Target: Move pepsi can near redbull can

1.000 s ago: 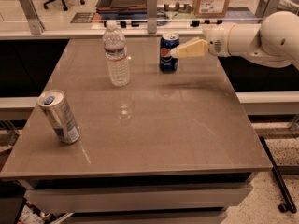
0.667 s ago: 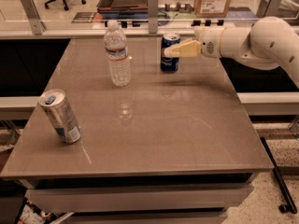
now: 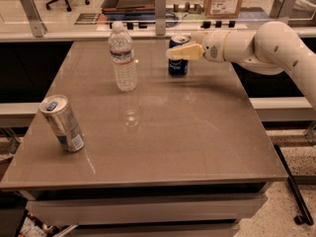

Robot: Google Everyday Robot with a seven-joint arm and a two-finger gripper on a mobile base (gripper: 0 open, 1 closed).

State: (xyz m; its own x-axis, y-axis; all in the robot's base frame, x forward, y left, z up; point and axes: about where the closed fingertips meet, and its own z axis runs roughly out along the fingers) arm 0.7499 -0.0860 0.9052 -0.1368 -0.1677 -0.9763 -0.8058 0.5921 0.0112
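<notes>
The pepsi can, dark blue with a silver top, stands upright at the far middle of the table. My gripper reaches in from the right at the can's upper half. It is open, with the near beige finger across the can's front and the far finger hidden behind it. The redbull can, slim and silver with a blue tab, stands upright near the table's front left edge, far from the pepsi can.
A clear plastic water bottle stands left of the pepsi can. The brown table has a rail with posts behind its far edge. My white arm spans the far right corner.
My gripper has moved left, so its near finger now reaches across the front of the pepsi can. The cans and the bottle have not moved.
</notes>
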